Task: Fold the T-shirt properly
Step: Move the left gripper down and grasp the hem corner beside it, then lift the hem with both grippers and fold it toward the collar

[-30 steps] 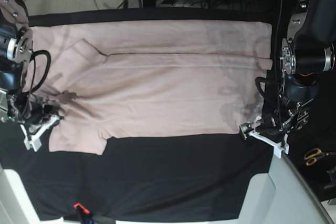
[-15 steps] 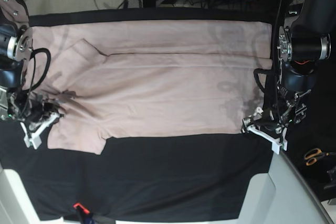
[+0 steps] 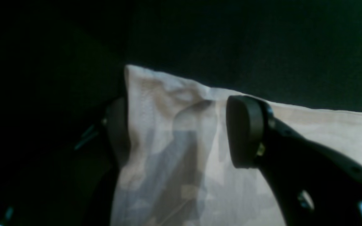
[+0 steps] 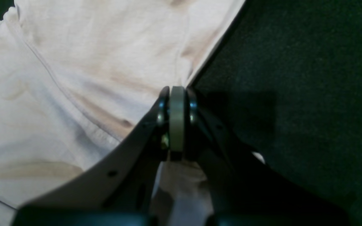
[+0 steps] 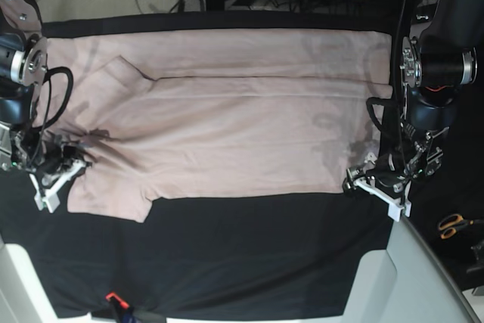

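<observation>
The T-shirt, pale pink with a faint grey print, lies flat and partly folded lengthwise, spread from 9 to 3 o'clock. One short sleeve juts toward 7 o'clock; a long crease crosses its upper half.

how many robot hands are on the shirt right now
2. The left hand straddles the T-shirt corner at the base view's right, jaws apart. The right hand is shut on the sleeve edge at its left.
</observation>
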Motion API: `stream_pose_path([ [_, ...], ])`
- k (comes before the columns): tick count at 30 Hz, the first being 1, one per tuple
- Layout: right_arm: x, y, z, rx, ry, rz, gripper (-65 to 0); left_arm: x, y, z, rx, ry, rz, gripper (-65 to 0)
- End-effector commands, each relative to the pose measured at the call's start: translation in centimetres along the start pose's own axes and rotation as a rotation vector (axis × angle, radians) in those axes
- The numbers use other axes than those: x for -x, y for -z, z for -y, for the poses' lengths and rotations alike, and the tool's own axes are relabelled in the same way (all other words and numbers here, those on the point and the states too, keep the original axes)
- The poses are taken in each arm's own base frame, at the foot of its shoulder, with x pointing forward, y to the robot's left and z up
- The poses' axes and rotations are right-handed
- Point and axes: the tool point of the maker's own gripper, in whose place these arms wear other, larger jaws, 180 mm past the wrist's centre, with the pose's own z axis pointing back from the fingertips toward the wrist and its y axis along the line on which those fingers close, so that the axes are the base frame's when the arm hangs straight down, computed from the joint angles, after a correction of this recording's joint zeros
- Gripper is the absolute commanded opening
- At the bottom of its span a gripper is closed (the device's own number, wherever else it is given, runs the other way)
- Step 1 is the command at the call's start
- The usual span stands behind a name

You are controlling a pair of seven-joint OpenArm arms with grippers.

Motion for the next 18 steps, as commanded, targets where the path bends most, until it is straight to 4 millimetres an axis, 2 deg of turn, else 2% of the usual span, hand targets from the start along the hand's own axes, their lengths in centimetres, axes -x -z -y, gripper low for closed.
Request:
stream_pose_path([
  [1,-2.6,-0.9,0.8,0.013,-0.012,0.058,-65.0,-0.5,-0.1,0.1,0.005,0.005,-0.016,-23.2],
  [8,-2.6,-0.9,0.8,0.013,-0.012,0.058,-65.0,-0.5,-0.3,-0.5,-0.008,0.021,-0.013,-25.2],
  [10,-2.7,-0.9,0.8,0.013,-0.012,0.06,-65.0,-0.6,-0.4,-0.5,-0.01,0.028,-0.009,-34.6],
  [15,-2.6,-0.7,0.5,0.008,-0.012,0.059,-65.0,-1.7,-0.3,-0.6,-0.012,0.026,0.075,-65.0],
  [18,-2.7,-0.7,0.5,0.008,-0.012,0.062,-65.0,-1.5,-0.3,-0.7,-0.014,0.027,0.08,-65.0],
])
